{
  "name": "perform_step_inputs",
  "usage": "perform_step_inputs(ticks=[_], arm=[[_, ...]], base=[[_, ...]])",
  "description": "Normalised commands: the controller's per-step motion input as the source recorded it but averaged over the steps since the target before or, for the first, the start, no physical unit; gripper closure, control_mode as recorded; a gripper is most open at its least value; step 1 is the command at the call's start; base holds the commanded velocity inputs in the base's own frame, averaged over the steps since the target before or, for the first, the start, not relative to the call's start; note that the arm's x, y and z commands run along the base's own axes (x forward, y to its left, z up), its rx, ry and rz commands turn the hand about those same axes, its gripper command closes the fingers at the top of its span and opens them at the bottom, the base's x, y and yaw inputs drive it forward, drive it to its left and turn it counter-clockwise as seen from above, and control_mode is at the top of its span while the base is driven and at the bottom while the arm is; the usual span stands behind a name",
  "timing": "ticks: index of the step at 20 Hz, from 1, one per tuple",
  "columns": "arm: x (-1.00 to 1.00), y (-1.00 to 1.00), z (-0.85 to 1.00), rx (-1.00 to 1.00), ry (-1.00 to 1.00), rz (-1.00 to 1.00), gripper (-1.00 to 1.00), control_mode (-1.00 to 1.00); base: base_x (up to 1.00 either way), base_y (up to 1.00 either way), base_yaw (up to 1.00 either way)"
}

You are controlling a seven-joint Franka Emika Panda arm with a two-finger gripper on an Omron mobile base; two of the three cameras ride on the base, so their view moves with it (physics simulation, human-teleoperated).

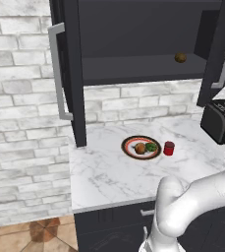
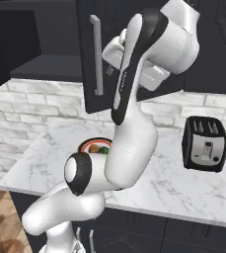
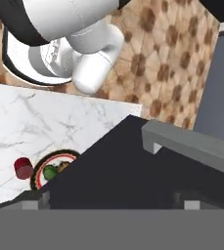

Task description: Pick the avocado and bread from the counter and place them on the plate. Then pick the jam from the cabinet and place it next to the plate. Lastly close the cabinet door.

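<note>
Cabinet door point(image 3: 133, 171) edge sits right under the gripper point(image 3: 111, 202), jaws spread wide, nothing pinched. Avocado point(image 1: 152, 146) and bread point(image 1: 140, 148) on the plate point(image 1: 129, 152); jam point(image 1: 169, 148) just beside it on the counter point(image 1: 104, 172). Cabinet point(image 1: 133, 44) open.

No readable txt, labels, brands or nos. anywhere in these views.

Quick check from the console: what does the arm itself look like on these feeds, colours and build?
The arm is glossy white, built of thick rounded tube segments with black bands and black end caps at the joints. Its hand is a blocky white housing. The gripper ends in two small dark grey, squared finger tips. No loose cables or readable markings are visible.
</note>
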Motion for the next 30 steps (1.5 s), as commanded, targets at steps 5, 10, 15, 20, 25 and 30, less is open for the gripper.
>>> perform_step_inputs(ticks=[5,10,15,20,25,30], arm=[[1.0,0.87,-0.09,-0.2,-0.16,-0.49,-1.0,-1.0],[1.0,0.3,-0.32,-0.1,-0.3,-0.38,-1.0,-1.0],[1.0,0.17,-0.47,-0.03,-0.45,-0.21,-1.0,-1.0],[1.0,0.01,-0.41,0.0,-0.46,-0.1,-1.0,-1.0],[1.0,-0.01,-0.35,0.0,-0.38,-0.05,-1.0,-1.0],[1.0,-0.03,-0.31,0.0,-0.31,-0.05,-1.0,-1.0]], base=[[0.0,0.0,0.0],[0.0,0.0,0.0],[0.0,0.0,0.0],[0.0,0.0,0.0],[0.0,0.0,0.0],[0.0,0.0,0.0]])
